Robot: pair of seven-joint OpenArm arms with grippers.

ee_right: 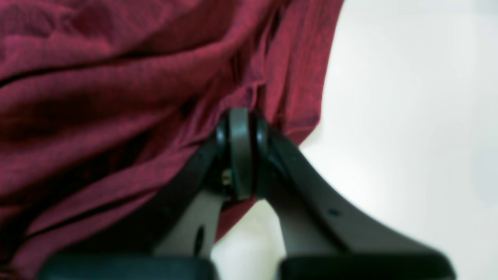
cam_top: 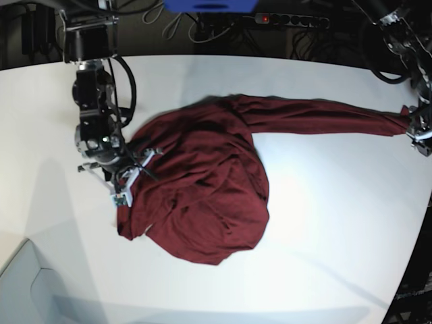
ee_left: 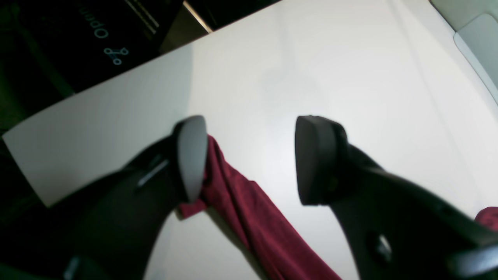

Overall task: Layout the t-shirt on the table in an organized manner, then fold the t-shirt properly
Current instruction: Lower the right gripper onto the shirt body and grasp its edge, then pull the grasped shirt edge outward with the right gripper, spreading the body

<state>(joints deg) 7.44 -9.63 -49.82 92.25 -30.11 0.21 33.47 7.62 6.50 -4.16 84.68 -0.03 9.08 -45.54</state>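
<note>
table (cam_top: 324,202): wide white top under both my arms, bare and glossy past my left gripper, and far larger than the shirt

t-shirt (cam_top: 202,196): dark maroon, bunched in a rumpled heap just ahead of my right gripper, with one long strip of cloth pulled out across the table to below my left gripper; nothing is laid flat yet

right gripper (ee_right: 240,153): jaws pressed together on a pinch of the t-shirt's edge, at the near rim of the heap, with wrinkled cloth rising in front of the fingers and white table just beside them

left gripper (ee_left: 249,159): jaws stand apart with bare table showing between them; the end of the stretched strip lies on the table well below the open fingers, touching neither. From the base view the cloth lies on the table below this gripper, which holds nothing

step in hand: I judge this to be the spreading-out stage, with folding a long way off

how to do it well: first lower my left gripper and grasp the end of the strip, then draw my two grippers away from each other low over the table so the heap opens instead of dragging as one lump; keep the pull gentle, since the cloth may slip free; check that my right pinch holds one layer of hem, not several
</note>
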